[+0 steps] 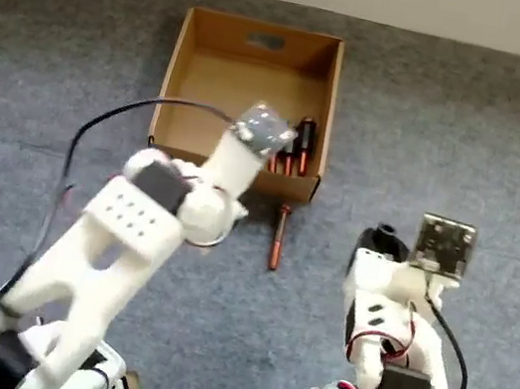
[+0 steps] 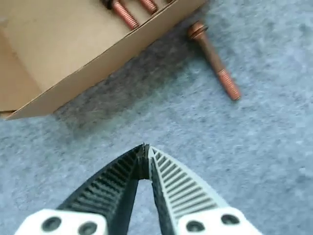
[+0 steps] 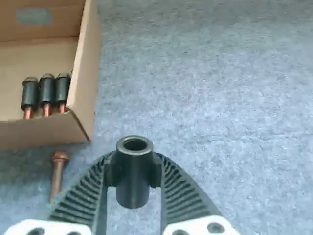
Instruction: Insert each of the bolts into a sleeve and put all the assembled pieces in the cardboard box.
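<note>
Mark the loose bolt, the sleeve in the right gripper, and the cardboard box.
loose bolt (image 2: 214, 61): left wrist view, middle of the shank.
sleeve (image 3: 133, 178): right wrist view, outer wall below the bore.
cardboard box (image 1: 224, 82): high view, bare inside floor.

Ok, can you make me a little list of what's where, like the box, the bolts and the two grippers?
cardboard box: open, on the grey carpet
in the box: three assembled pieces, side by side near a corner
loose bolt: lying on the carpet just outside the box, no sleeve on it
left gripper: shut, empty, above the carpet near the box
right gripper: shut on a black sleeve
left to do: one bolt and one sleeve to join and box
</note>
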### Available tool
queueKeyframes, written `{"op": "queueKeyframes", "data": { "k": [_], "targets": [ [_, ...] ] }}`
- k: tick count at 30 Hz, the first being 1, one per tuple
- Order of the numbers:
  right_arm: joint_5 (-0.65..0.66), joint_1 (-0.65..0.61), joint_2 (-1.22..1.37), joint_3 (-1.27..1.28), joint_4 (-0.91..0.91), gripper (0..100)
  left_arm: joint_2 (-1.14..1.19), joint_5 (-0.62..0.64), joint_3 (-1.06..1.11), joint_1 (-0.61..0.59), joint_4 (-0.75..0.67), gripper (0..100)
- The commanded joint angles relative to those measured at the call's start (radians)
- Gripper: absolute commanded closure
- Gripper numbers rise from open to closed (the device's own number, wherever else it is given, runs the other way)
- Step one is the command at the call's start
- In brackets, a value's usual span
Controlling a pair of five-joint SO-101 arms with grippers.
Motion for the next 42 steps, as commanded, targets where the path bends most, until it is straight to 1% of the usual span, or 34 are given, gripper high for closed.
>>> {"op": "queueKeyframes", "data": {
  "k": [1,4,7,9,13,16,25,29,32,39,42],
  "targets": [
    [-0.048,0.064,-0.079,0.013,-0.021,99.2,0.200,0.215,-0.171,0.074,-0.032,97],
    [-0.055,0.081,-0.120,0.038,-0.021,99.2,0.357,0.374,-0.272,0.110,-0.046,97],
    [-0.055,0.082,-0.151,0.058,-0.021,99.2,0.507,0.479,-0.378,0.125,-0.044,90],
    [-0.054,0.082,-0.160,0.064,-0.021,99.2,0.596,0.473,-0.449,0.125,-0.046,87],
    [-0.052,0.082,-0.162,0.065,-0.019,99.2,0.743,0.462,-0.582,0.127,-0.043,89],
    [-0.052,0.082,-0.162,0.065,-0.019,99.2,0.832,0.463,-0.661,0.127,-0.043,89],
    [-0.051,0.082,-0.162,0.065,-0.019,99.2,1.035,0.465,-0.826,0.127,-0.038,90],
    [-0.051,0.081,-0.162,0.065,-0.019,99.2,1.059,0.462,-0.826,0.127,-0.038,92],
    [-0.052,0.079,-0.162,0.065,-0.019,99.2,1.059,0.460,-0.828,0.127,-0.018,100],
    [-0.055,0.079,-0.162,0.065,-0.019,99.2,1.056,0.459,-0.831,0.127,0.071,99],
    [-0.055,0.079,-0.162,0.065,-0.019,99.2,1.013,0.457,-0.822,0.127,0.123,99]
  ]
}}
